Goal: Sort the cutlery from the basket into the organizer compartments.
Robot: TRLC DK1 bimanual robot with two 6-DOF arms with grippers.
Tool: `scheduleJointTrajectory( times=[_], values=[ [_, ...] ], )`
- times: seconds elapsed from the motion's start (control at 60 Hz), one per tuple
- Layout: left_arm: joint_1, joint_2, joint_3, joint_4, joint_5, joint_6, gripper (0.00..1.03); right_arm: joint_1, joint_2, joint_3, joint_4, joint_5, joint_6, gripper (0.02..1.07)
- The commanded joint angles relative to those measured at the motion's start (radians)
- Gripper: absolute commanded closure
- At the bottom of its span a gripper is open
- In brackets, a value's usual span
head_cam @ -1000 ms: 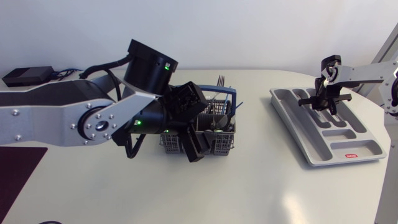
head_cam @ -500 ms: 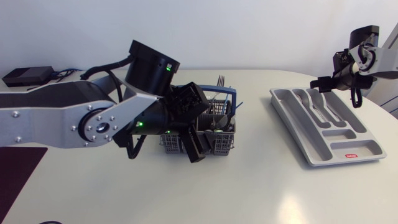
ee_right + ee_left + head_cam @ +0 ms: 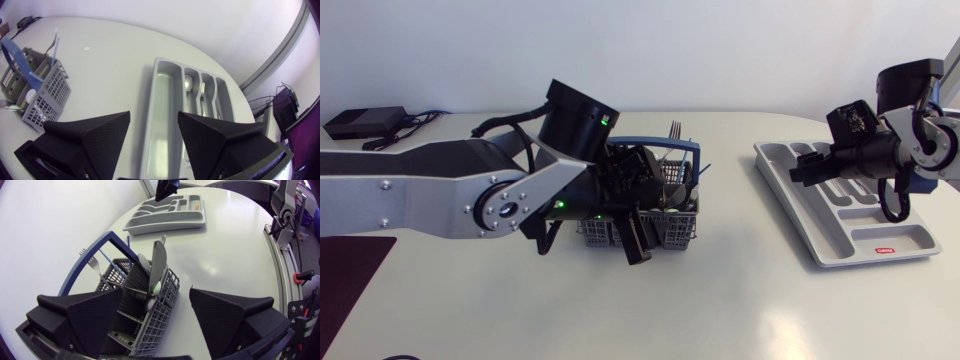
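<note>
The grey mesh cutlery basket with a blue handle stands mid-table; a fork sticks up from it. My left gripper is open at the basket. In the left wrist view the basket sits between the fingers, with a grey utensil upright in it. The grey organizer lies at the right. My right gripper hangs open and empty above its left end. Under my right gripper are the long compartment, a spoon and forks.
A black box with cables lies at the back left of the table. A dark mat covers the front left corner. The basket also shows far beside the organizer in the right wrist view.
My right gripper has opened, lifted out of the organizer and swung toward its left end. My left arm has shifted slightly right at the basket.
</note>
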Motion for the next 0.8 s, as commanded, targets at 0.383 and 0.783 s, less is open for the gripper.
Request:
scheduleJointTrajectory(
  times=[0.383, 0.783],
  values=[
    [0.014, 0.075, 0.052, 0.03, 0.05, 0.042, 0.21, 0.191, -0.261, -0.236, 0.012, -0.023, -0.011, 0.35],
    [0.02, 0.115, 0.088, 0.039, 0.131, 0.058, 0.47, 0.241, -0.269, -0.293, 0.046, -0.016, -0.008, 0.35]
  ],
)
